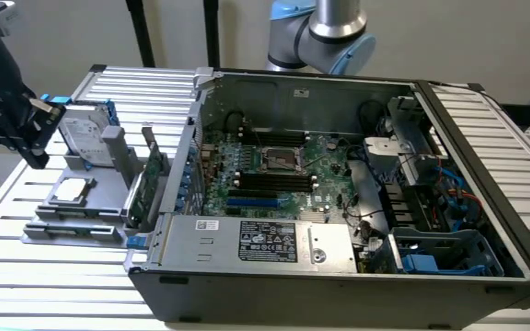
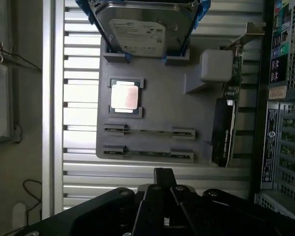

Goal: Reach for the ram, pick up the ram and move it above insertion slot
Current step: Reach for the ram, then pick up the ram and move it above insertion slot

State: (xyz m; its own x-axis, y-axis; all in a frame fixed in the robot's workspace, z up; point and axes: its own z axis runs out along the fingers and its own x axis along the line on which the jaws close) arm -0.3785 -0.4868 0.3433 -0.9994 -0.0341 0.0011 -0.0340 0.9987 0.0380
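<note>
Hovering clear of the open computer case [image 1: 246, 300], the gripper [image 2: 163, 173] is carrying nothing; it is shut. Item: the ram [image 2: 148, 155], two sticks, is standing on edge in slots of the grey tray [image 2: 152, 105] nearest the gripper, top edges exposed, probably for grasping. Processor [image 2: 124, 96] and hard drive [image 2: 142, 29] are sitting farther beyond; expansion card [image 2: 225, 132] is standing to one side.

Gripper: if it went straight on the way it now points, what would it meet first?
Probably the nearer ram at the edge of the grey tray; the way from the gripper to it looks free. Depth is unclear, so it might touch the slatted table just short of it.
</note>
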